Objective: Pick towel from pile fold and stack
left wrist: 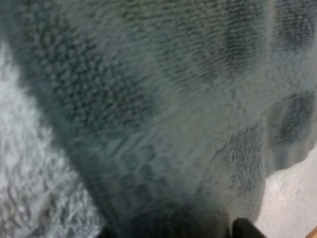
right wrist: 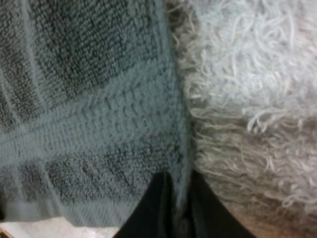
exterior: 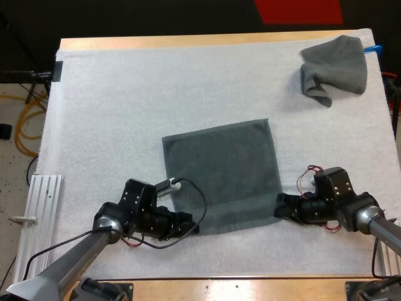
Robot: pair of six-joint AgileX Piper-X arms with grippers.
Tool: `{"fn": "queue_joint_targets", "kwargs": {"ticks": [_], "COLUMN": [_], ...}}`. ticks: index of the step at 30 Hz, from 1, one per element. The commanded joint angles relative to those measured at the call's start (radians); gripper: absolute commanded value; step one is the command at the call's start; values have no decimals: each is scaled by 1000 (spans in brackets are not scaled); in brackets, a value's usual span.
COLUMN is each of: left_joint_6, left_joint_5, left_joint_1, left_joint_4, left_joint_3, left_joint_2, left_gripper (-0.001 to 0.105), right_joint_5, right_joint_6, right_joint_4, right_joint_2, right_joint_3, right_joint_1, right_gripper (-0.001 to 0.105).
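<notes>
Gripping the towel (exterior: 222, 172) by its two near corners is the step in hand, as I judge it: it lies spread flat in the middle of the mat (exterior: 125, 94), picked out and opened, with the fold not yet begun. In the high view the left gripper (exterior: 188, 222) sits low at the near left corner and the right gripper (exterior: 281, 210) at the near right corner, both reaching in from the near side.

From the right wrist, the two dark fingers (right wrist: 153, 208) stand close together with the hemmed edge running down between them, so they pinch that edge, with mat fibres just beside it. From the left wrist, the cloth comes right down to the dark fingers (left wrist: 163, 225) and seems to gather into them. I read that as a pinch on the towel too, though the cloth hides most of the contact.

A crumpled towel (exterior: 335, 69) lies well apart at the far right corner of the mat, what there is of the pile. No folded stack is in sight.

The next move, by my reckoning, calls for both arms to lift together and carry the near edge up and over to the far edge. They should keep level and hold their spacing so the cloth neither sags in the middle nor skews. If either pinch is shallow, a corner could slip out on the lift
</notes>
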Motion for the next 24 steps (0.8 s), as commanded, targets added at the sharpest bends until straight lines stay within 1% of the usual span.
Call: {"fn": "queue_joint_targets", "kwargs": {"ticks": [1,3,4,5,9,13,17,20,22,24], "left_joint_6": [4,4,4,8,39,42,47,39,25,-27], "left_joint_5": [-8,8,19,23,26,26,26,26,14,-22], "left_joint_1": [-6,-6,-6,-6,-6,-6,-6,-6,-1,16], "left_joint_4": [8,22,39,54,149,268,344,329,288,203], "left_joint_3": [6,6,6,6,6,6,6,6,6,6], "left_joint_2": [11,6,-5,-17,-119,-256,-348,-375,-375,-375], "left_gripper": [28,14,4,0,0,0,0,0,0,0], "right_joint_5": [-30,-64,-87,-100,-112,-107,-92,-33,19,58], "right_joint_6": [-11,-11,-11,-11,-11,-11,-4,39,83,159], "right_joint_4": [2,2,2,2,43,156,255,261,228,125], "right_joint_2": [1,-1,-6,-11,-80,-214,-355,-431,-445,-419], "right_joint_3": [2,2,2,2,0,-3,-3,-3,-3,-3], "right_joint_1": [3,3,3,3,3,5,33,67,78,80], "right_gripper": [0,0,0,0,0,0,0,0,0,0]}}
